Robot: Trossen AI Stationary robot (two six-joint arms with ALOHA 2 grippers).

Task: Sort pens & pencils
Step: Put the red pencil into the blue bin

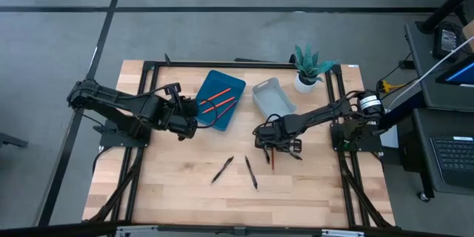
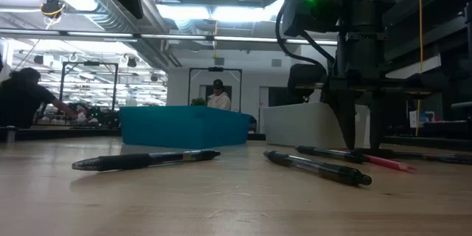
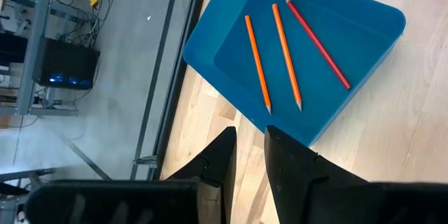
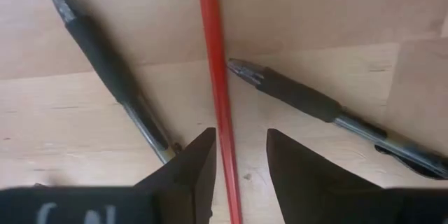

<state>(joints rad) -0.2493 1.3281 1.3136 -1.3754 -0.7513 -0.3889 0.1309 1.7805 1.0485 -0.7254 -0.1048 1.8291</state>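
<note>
Hovering low over the surface [image 1: 178, 192], R gripper [image 4: 238, 164] stands open w/ jaws straddling one red pencil [image 4: 218, 91] lying flat, not clamped; two black pens [image 4: 112, 63] lie just beside it, two more pens [image 1: 222, 169] farther out on the wood. L gripper [image 3: 248, 157] sits at the blue tray [image 3: 378, 21] edge, fingers slightly apart, holding nothing. Three pencils [image 3: 287, 56] lie in that tray; gray tray [image 1: 272, 96] beside it.

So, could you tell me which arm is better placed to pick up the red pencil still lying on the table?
The right. Its gripper hangs open directly over the red pencil, fingers straddling it between two pens. The left gripper sits empty by the blue tray.
</note>
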